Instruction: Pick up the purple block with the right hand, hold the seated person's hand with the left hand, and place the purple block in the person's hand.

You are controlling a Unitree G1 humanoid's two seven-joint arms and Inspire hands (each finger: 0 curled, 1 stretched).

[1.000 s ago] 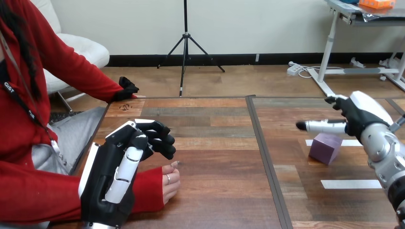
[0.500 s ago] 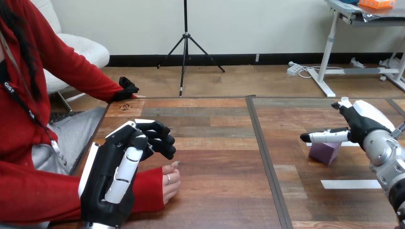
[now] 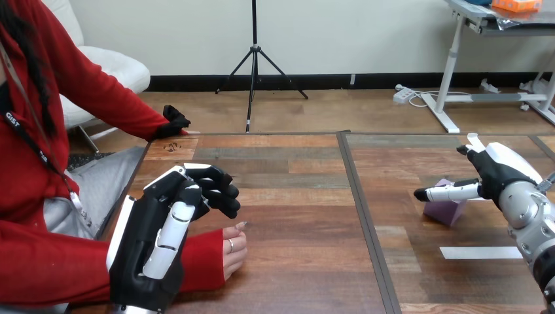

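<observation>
The purple block (image 3: 444,209) lies on the table at the right. My right hand (image 3: 499,171) hangs just above and right of it, open. One straight finger (image 3: 448,193) reaches left across the block's top and hides its upper edge; I cannot tell whether it touches. At the lower left my left hand (image 3: 160,229) stands back-up over the person's red sleeve, fingers (image 3: 219,190) loosely bent and holding nothing. The person's hand (image 3: 234,252) rests on the table just right of my left hand, fingers folded under.
White tape strips (image 3: 481,252) mark the table near the block. A dark seam (image 3: 363,216) divides the tabletop (image 3: 294,216) in two. The person's other hand, with a black band around the wrist, rests at the far left corner.
My right hand has dropped lower and moved slightly right, bringing its outstretched finger down onto the block's top edge. The left hand and the person's hand have stayed put.
</observation>
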